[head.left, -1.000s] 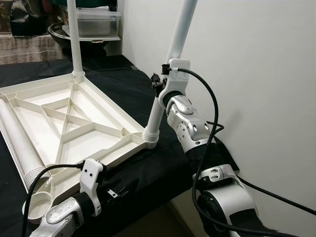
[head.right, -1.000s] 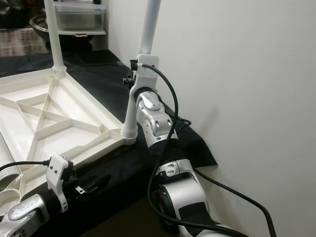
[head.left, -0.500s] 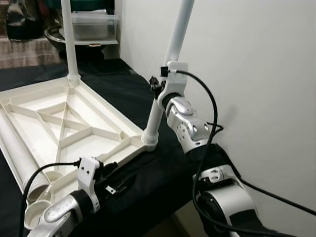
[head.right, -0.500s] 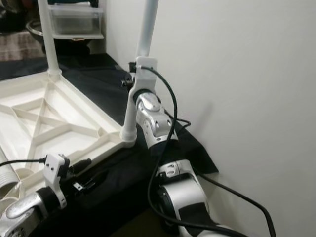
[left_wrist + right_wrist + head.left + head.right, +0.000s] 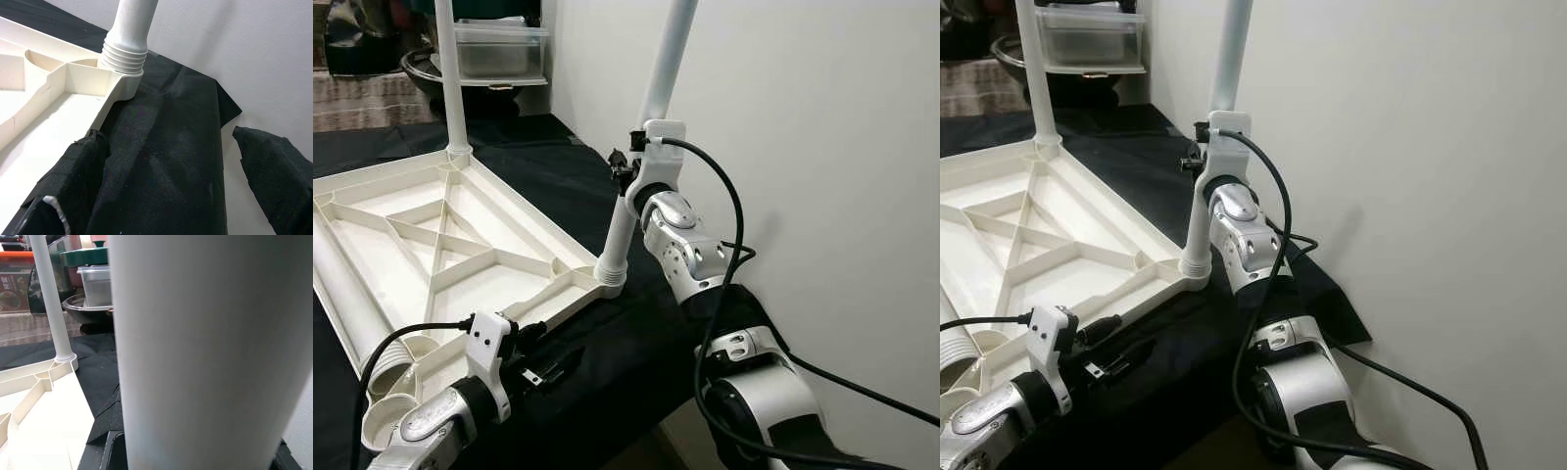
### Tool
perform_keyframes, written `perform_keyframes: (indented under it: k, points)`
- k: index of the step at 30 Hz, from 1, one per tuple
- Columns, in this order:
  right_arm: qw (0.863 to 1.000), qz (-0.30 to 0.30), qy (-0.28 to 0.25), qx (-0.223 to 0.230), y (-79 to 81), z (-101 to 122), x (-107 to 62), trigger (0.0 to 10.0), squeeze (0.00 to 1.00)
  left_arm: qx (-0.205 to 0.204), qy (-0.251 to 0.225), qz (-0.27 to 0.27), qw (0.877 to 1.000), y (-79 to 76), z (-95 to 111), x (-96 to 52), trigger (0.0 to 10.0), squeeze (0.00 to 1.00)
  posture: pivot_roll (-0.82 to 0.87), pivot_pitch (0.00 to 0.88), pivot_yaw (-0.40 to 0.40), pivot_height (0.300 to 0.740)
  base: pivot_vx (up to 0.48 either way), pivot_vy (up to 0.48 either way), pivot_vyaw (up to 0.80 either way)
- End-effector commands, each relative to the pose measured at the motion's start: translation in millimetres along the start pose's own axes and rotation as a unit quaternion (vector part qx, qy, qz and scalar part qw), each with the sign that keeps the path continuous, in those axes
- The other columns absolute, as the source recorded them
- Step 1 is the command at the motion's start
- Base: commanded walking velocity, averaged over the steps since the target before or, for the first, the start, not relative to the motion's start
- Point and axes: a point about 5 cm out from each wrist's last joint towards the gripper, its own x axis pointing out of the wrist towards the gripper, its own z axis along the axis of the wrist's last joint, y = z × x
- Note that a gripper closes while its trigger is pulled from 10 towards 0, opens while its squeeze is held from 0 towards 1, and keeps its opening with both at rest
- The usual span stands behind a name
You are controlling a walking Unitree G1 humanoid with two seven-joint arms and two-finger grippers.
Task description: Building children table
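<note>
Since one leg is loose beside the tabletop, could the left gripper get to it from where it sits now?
Probably yes. The left gripper sits at the tabletop's near edge, the loose leg lies along its far-left side, and nothing stands between them.

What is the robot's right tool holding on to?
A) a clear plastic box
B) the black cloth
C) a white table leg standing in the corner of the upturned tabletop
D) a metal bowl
C: the right tool is clamped around the white table leg, which stands in a corner socket of the upturned tabletop.

Head stereo downward — wrist views close-up
</note>
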Motion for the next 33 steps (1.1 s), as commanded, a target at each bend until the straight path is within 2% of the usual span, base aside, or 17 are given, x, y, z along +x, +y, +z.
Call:
perform_keyframes:
  k: [1,3,4,5,8,9,25,29,32,33]
  points:
    - [0.997,-0.020,0.079,-0.004,-13.1,-34.1,-2.3,10.0,0.14,-0.001,0.002,-0.008,1.000,-3.4,-2.1,0.0,10.0,0.00,0.06,0.000,-0.171,0.740,0.000,0.000,0.00]
    - [0.997,-0.020,0.077,-0.003,-13.1,-33.3,-2.0,10.0,0.14,-0.001,0.002,-0.008,1.000,-3.5,-2.1,0.1,10.0,0.00,0.06,0.000,-0.171,0.740,0.000,0.000,0.00]
    - [0.997,-0.020,0.075,-0.002,-13.0,-32.1,-1.8,10.0,0.19,-0.001,0.002,-0.009,1.000,-3.5,-2.1,0.1,10.0,0.00,0.06,0.000,-0.171,0.740,0.000,0.000,0.00]
    - [0.997,-0.020,0.073,0.000,-13.1,-31.0,-1.8,10.0,0.50,-0.001,0.002,-0.009,1.000,-3.7,-2.2,0.2,10.0,0.00,0.06,0.000,-0.170,0.740,0.000,0.000,0.00]
    - [0.997,-0.020,0.070,0.002,-13.1,-30.1,-1.9,10.0,0.50,-0.001,0.002,-0.010,1.000,-3.8,-2.4,0.2,10.0,0.00,0.06,0.000,-0.170,0.740,0.000,0.000,0.00]
    - [0.998,-0.022,0.066,0.004,-13.8,-28.9,-2.1,10.0,1.00,-0.001,0.003,-0.010,1.000,-3.8,-2.5,0.3,10.0,0.00,0.06,0.000,-0.170,0.740,0.000,0.000,0.00]
    - [0.999,-0.010,0.017,0.030,-12.5,-4.7,-4.7,10.0,1.00,0.000,0.009,-0.019,1.000,-2.1,-3.6,2.8,10.0,0.00,0.04,0.000,-0.146,0.740,0.000,0.000,0.00]
    - [0.999,0.011,0.004,0.035,-14.1,3.6,-3.9,10.0,1.00,0.001,0.009,-0.021,1.000,-2.4,-3.6,2.8,10.0,0.00,0.05,0.000,-0.146,0.740,0.000,0.000,0.00]
    - [0.997,0.062,-0.018,0.031,-18.4,14.7,-2.0,10.0,1.00,0.001,0.010,-0.022,1.000,-2.8,-3.7,2.8,10.0,0.00,0.05,0.000,-0.151,0.740,0.000,0.000,0.00]
    - [0.997,0.062,-0.018,0.031,-18.4,14.7,-2.0,10.0,1.00,0.001,0.010,-0.022,1.000,-2.8,-3.7,2.8,10.0,0.00,0.05,0.000,-0.151,0.740,0.000,0.000,0.00]
